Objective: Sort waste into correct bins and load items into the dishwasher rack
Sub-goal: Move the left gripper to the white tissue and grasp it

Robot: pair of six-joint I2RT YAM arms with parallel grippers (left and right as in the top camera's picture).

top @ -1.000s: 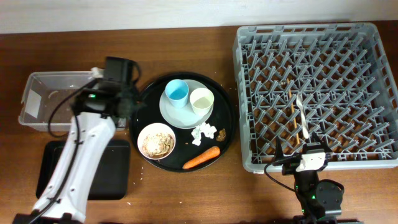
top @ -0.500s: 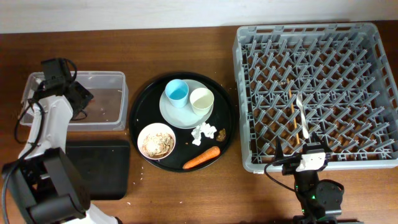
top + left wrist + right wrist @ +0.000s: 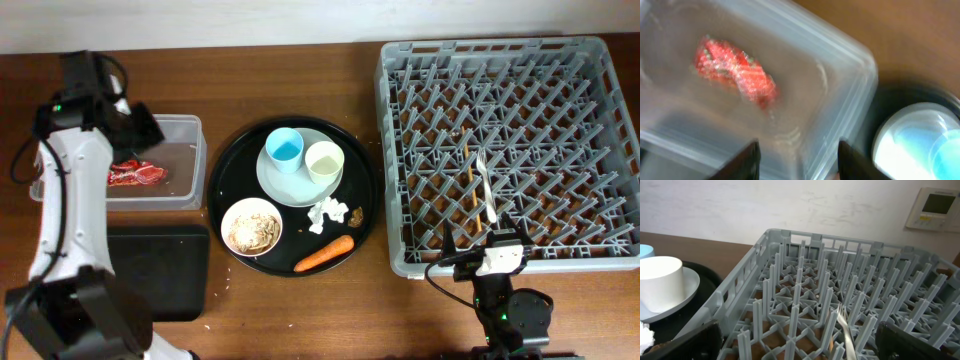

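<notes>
Clear plastic tub (image 3: 186,128) at 9 o'clock, red snack wrapper (image 3: 137,175) lying inside, left gripper (image 3: 799,152) well above it, jaws spread and empty; right gripper (image 3: 800,332) at 5 o'clock, spread too.

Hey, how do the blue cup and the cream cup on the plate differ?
The blue cup is light blue; the cream-white cup is pale cream. In the overhead view the blue cup sits at the upper left of the round grey plate, the cream-white cup at its right edge. Both stand upright on it, mouths up, apparently empty.
</notes>
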